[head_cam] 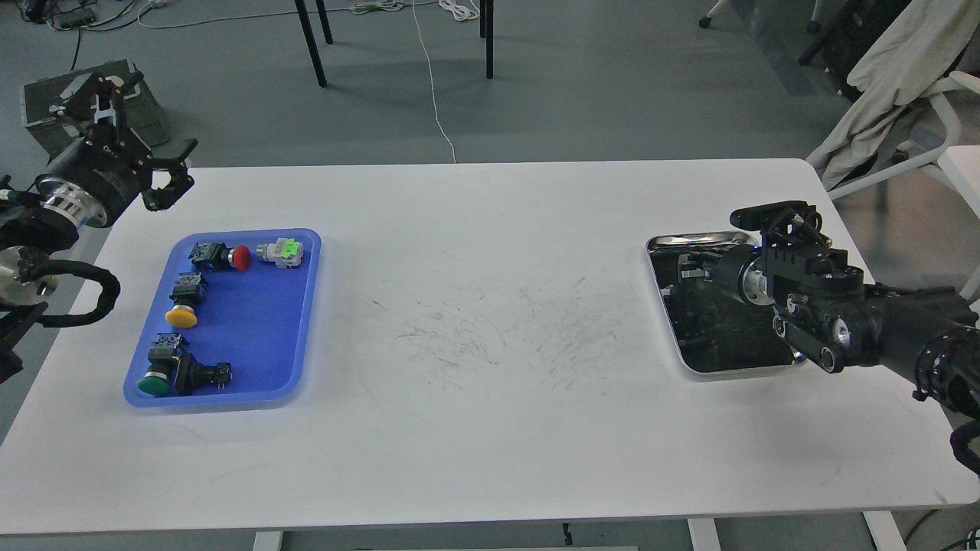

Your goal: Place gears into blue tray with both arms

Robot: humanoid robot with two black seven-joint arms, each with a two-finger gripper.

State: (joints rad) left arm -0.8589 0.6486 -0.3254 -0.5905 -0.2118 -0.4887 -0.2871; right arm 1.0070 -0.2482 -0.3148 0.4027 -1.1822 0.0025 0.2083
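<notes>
The blue tray (260, 321) lies at the table's left and holds several push-button switches with red (241, 257), yellow (182, 315) and green (155, 384) caps. I cannot make out the gears anywhere; the dark inside of the steel tray may hide them. My left gripper (173, 177) hovers beyond the blue tray's far left corner, open, with nothing between its fingers. My right gripper (685, 277) reaches into the steel tray (693, 239) at the right. It is dark against the dark tray floor, so its fingers cannot be told apart.
A white table (490, 383) with scuff marks in its middle carries both trays. Behind it are black chair legs (310, 38), a white cable (432, 84) on the floor, a green crate (145, 107) at far left and a cloth-draped chair (896, 84) at far right.
</notes>
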